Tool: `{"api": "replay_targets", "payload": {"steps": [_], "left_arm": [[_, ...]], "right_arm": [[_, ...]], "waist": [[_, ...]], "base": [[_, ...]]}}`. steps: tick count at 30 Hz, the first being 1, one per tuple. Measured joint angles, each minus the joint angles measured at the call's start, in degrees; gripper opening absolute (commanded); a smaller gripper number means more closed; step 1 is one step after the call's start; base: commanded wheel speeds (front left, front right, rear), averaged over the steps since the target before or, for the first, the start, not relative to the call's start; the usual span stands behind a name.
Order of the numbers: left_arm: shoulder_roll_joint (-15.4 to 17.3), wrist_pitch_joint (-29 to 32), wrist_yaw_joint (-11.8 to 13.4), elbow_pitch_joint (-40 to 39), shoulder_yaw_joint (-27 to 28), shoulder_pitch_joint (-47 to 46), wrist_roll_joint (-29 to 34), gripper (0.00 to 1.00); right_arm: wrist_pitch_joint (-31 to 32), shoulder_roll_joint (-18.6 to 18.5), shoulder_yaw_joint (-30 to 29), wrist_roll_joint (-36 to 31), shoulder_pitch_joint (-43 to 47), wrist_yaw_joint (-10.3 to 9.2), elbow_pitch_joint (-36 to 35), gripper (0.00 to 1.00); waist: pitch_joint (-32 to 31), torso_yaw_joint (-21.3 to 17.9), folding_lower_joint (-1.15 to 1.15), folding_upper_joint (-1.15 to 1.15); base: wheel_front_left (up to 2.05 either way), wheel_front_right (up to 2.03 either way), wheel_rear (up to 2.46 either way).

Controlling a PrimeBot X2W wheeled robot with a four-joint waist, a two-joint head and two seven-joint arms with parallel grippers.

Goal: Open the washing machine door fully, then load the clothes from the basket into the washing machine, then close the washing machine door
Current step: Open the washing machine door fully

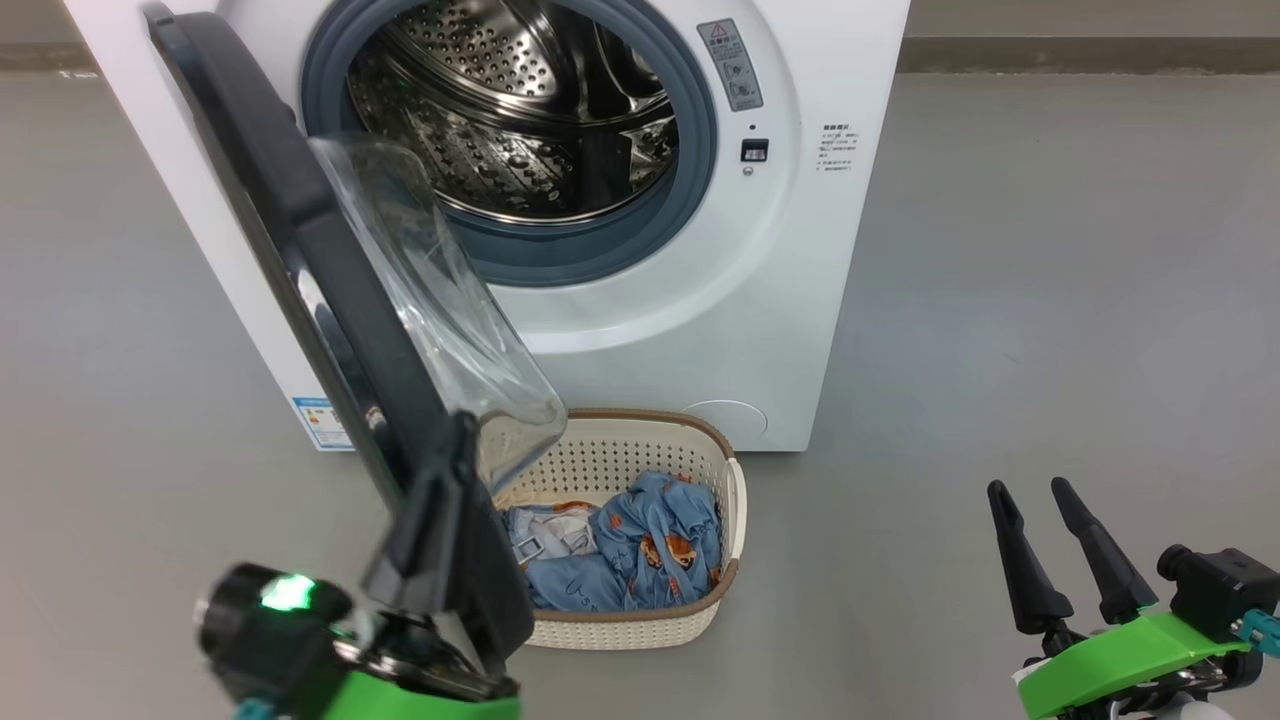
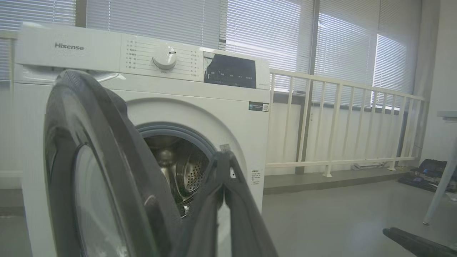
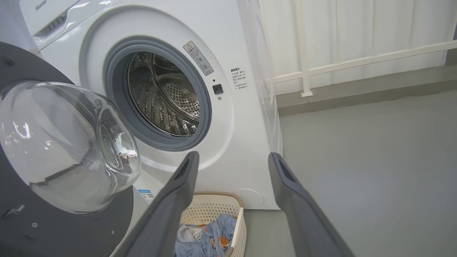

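- Head view: door (image 1: 290, 220) stands swung out about halfway from the washer (image 1: 760, 330); its glass bowl (image 1: 440, 300) overhangs the left end of the basket (image 1: 640, 625); the drum (image 1: 520, 110) looks empty.
- Basket sits on the floor (image 1: 1000, 300) just in front of the washer; clothes (image 1: 650, 550) lie heaped inside it.
- Left gripper (image 1: 462, 432) has its fingers pressed together with nothing between them; it sits low by the door's free edge; touching or just beside, I cannot tell.
- Right gripper (image 1: 1032, 490) is spread wide and empty, well to the right of the basket.
- Likely step: opening the door fully, not yet done.
- Risk: closed fingers pushing on a glossy curved rim could slide off; the door might then drift back toward the opening.
- Risk: if the door is left at this angle, the bowl would block a reach into the basket; an arm could knock the glass or shove the basket.
- Risk: a hard push could slam the door against its hinge stop.
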Motion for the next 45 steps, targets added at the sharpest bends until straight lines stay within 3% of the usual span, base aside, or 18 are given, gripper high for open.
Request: {"api": "replay_targets", "payload": {"steps": [9,20,32,45], "left_arm": [[0.25,0.03,-0.01,11.99,-6.48,0.15,-2.18,0.0],[0.25,0.07,0.53,22.88,-5.84,-1.22,-7.01,0.0],[-0.64,0.07,1.02,23.36,-5.1,-2.38,-7.99,0.0],[-0.51,0.08,1.02,22.54,-4.06,-1.13,-7.39,0.0]], "right_arm": [[0.0,0.33,0.97,0.12,0.0,0.0,0.24,1.0],[0.0,0.52,1.05,0.44,0.01,0.0,0.4,1.0],[0.0,0.98,0.34,0.44,0.04,0.0,0.53,1.0],[0.0,1.59,-0.11,0.44,0.08,0.0,0.77,1.0]], "waist": [[-0.09,-1.23,0.0,0.0],[0.45,-2.78,0.0,0.0],[0.73,-1.47,0.0,0.0],[0.47,4.8,0.0,0.0]], "base": [[0.0,0.0,0.0],[0.0,0.0,0.0],[0.0,0.0,0.0],[0.0,0.0,0.0]]}}
